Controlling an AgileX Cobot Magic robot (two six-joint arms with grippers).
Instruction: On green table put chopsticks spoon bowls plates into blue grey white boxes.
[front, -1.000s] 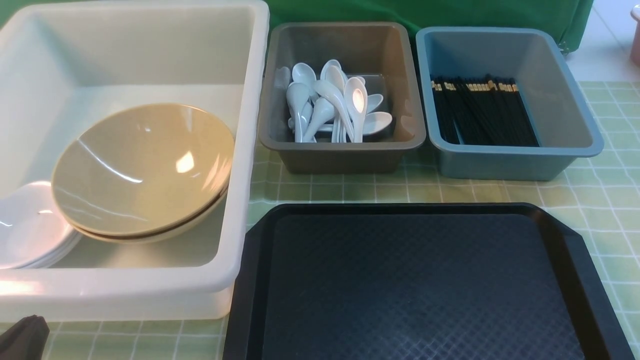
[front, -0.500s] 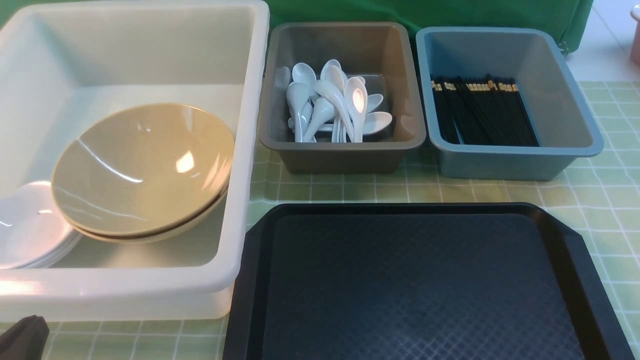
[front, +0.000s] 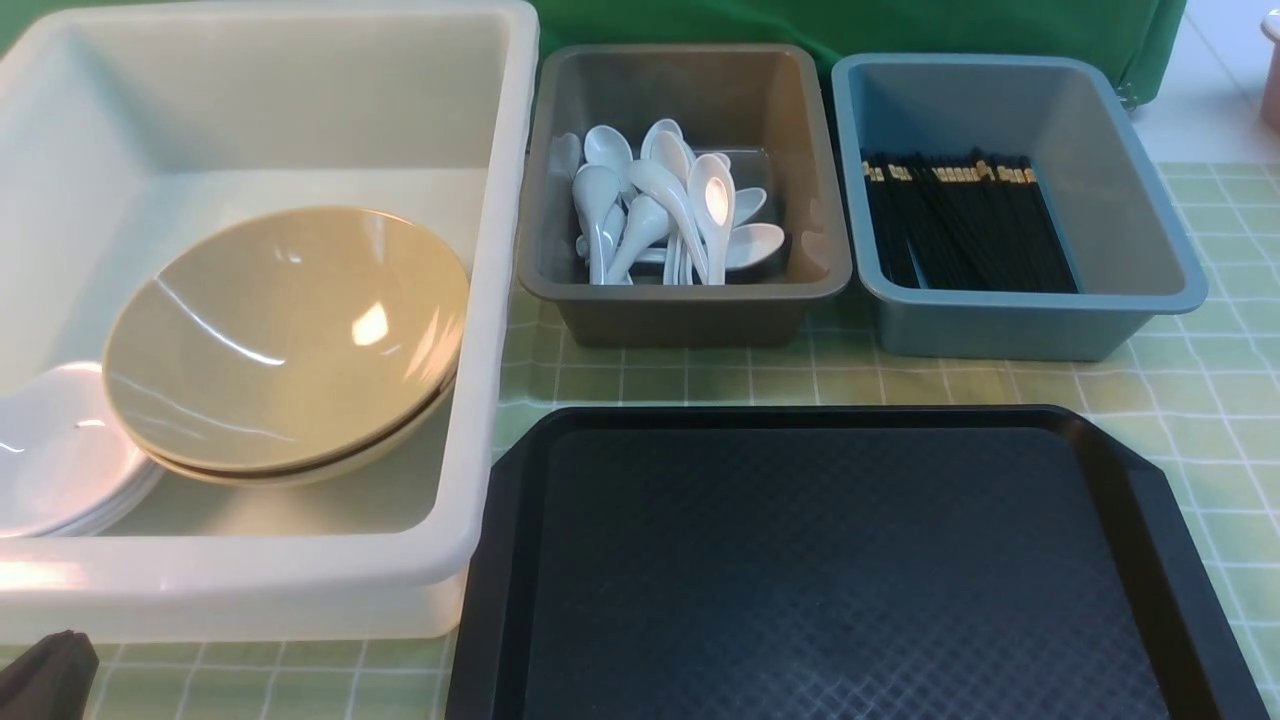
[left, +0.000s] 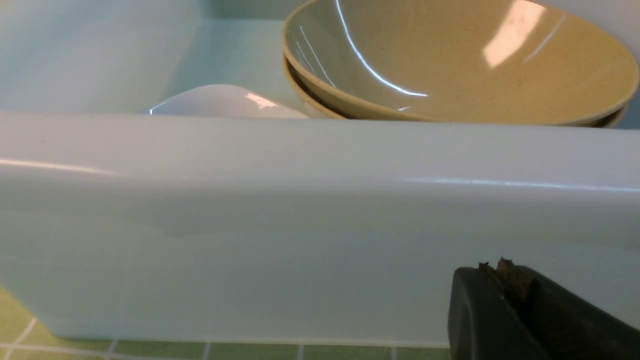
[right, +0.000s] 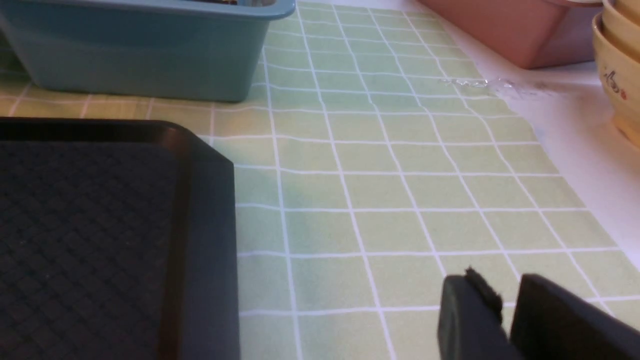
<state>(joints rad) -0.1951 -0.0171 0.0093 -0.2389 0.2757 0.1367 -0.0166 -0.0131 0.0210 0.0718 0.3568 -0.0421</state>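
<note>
On the green table (front: 1200, 400) stand three boxes. The big white box (front: 500, 300) holds two stacked tan bowls (front: 290, 330) leaning on a stack of white plates (front: 60, 460). Several white spoons (front: 670, 210) lie in the grey box (front: 690, 295). Black chopsticks (front: 960, 225) fill the blue box (front: 1030, 300). My left gripper (front: 45, 675) sits low by the white box's near wall (left: 250, 240), fingers (left: 475, 300) pressed shut, holding nothing. My right gripper (right: 505, 287) hovers over bare cloth to the right of the tray, open by a narrow gap, empty.
A black textured tray (front: 840, 570) lies in front of the grey and blue boxes with nothing on it. Off the cloth to the far right stand a pink box (right: 515, 30) and stacked cream bowls (right: 620, 60). A green backdrop (front: 850, 25) hangs behind.
</note>
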